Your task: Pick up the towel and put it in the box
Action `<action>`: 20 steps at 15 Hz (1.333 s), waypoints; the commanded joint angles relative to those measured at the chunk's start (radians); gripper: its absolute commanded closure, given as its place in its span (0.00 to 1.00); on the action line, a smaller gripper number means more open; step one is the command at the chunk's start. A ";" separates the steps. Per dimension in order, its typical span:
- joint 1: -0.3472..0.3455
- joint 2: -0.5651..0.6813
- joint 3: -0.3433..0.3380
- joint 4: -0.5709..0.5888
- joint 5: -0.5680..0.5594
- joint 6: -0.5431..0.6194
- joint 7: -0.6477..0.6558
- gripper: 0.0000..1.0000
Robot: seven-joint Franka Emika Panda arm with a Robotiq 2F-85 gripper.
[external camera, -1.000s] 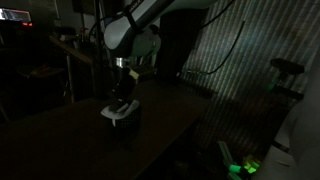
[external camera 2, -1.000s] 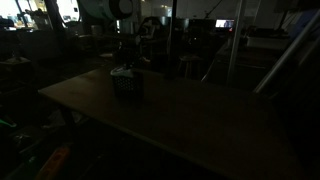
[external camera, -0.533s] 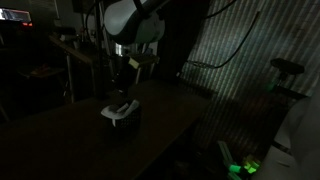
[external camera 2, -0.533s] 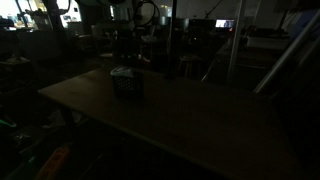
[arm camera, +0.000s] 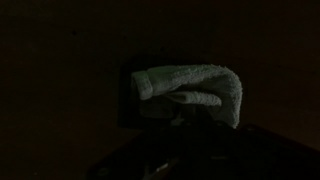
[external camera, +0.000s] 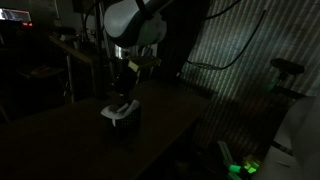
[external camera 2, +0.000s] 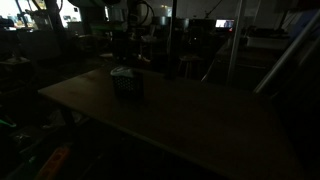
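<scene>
Towel (arm camera: 190, 92) — bunched in box (external camera: 126, 121) top, delivery looks done; my pincer (external camera: 121, 85) above box, closed, apparently empty.

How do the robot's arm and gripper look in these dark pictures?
In an exterior view, the arm has smooth, rounded white shells with darker bands at the joints. The gripper under it looks dark, nearly black. The pictures are dim, but show a dark cable by the arm.

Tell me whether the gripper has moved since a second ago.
Yes. The gripper has lifted straight up, away from the box, and now hangs clear above it. The towel stays bunched in the box's top.
</scene>
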 commanded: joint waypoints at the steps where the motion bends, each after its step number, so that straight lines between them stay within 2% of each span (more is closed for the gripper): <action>1: 0.013 -0.030 -0.008 -0.014 -0.043 -0.002 0.058 0.89; 5: 0.010 -0.009 -0.011 0.005 -0.076 0.003 0.078 0.88; 12: 0.006 0.048 -0.019 0.034 -0.062 0.029 0.052 0.89; 20: 0.004 0.200 -0.010 0.076 -0.008 0.108 0.000 0.90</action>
